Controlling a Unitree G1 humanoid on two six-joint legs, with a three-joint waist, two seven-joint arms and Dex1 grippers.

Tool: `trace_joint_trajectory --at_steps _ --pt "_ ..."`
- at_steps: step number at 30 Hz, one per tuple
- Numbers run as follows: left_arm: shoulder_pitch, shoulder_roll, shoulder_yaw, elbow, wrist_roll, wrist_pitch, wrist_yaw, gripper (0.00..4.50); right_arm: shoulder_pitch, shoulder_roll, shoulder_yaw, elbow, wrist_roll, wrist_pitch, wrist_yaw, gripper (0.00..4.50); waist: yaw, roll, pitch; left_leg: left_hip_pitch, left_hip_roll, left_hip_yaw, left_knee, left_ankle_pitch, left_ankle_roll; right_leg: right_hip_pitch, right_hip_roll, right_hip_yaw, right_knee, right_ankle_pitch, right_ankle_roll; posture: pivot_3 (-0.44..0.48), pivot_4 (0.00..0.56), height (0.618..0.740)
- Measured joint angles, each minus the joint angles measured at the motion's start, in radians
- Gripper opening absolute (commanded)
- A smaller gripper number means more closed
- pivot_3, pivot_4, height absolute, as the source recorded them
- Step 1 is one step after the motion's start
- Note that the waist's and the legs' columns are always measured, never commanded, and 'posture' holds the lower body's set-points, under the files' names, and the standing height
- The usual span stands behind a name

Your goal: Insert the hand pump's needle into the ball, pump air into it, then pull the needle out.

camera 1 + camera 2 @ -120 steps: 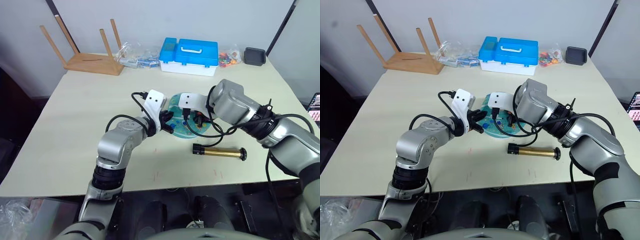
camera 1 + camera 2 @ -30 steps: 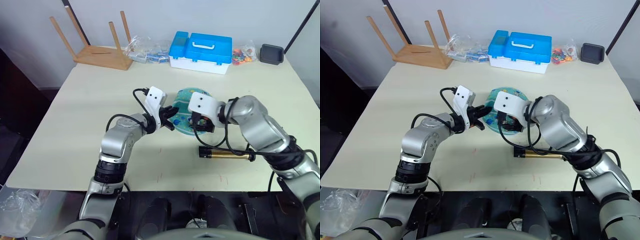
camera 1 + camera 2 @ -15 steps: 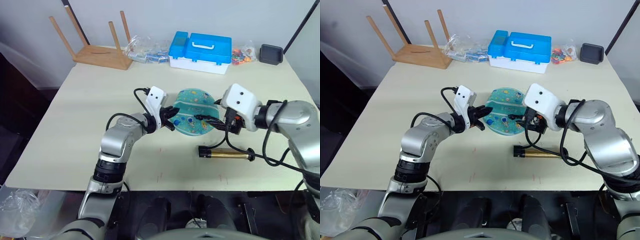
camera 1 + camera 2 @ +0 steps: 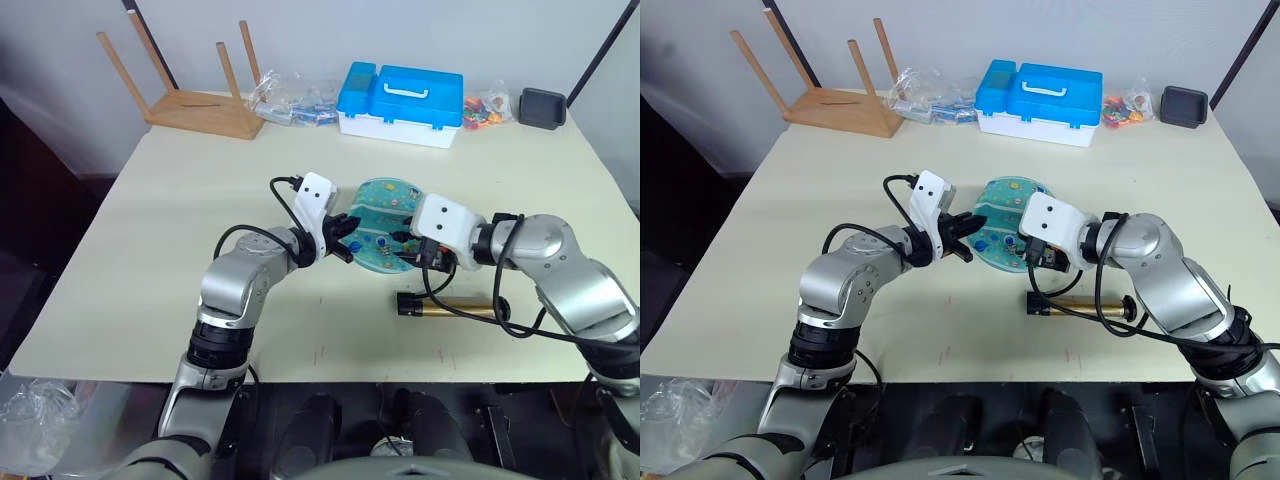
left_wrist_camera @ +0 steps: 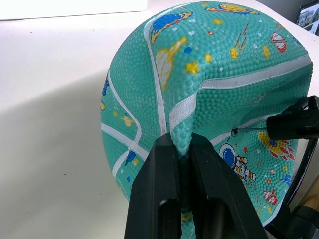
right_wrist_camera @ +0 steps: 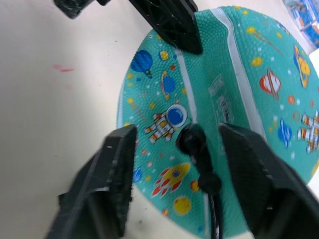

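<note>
The left gripper [image 5: 182,149] pinched a raised fold of the deflated ball [image 5: 214,94], which lay on the bench [image 4: 150,240] between both arms. The right gripper [image 6: 179,144] stood spread, its fingers either side of the needle [image 5: 249,130], whose tip touched the ball's skin. The hand pump [image 4: 450,306] lay on the bench just beside the ball, nearer the robot.

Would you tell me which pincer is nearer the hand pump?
Right. The right pincer sits at the ball just above the hand pump; the left pincer pinches the ball's left edge.
</note>
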Motion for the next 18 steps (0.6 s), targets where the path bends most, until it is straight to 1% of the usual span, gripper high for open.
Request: trace_joint_trajectory --at_steps 7,18 --pt "0.001 0.0 0.001 -0.006 -0.003 0.007 0.012 0.0 -0.036 0.007 0.062 0.064 -0.045 -0.041 0.004 2.71 -0.001 0.0 0.0 0.0 -0.001 0.001 0.001 0.0 0.0 0.0 0.0 0.001 0.001 0.0 0.0 0.0 0.15 0.74" --pt "0.002 0.0 0.0 -0.006 -0.01 0.007 0.022 0.0 -0.051 0.007 0.094 0.099 -0.084 -0.048 0.021 2.71 -0.001 0.0 0.0 0.001 -0.001 0.001 0.002 0.0 0.0 0.0 0.0 0.001 0.001 0.0 0.0 0.0 0.15 0.74"
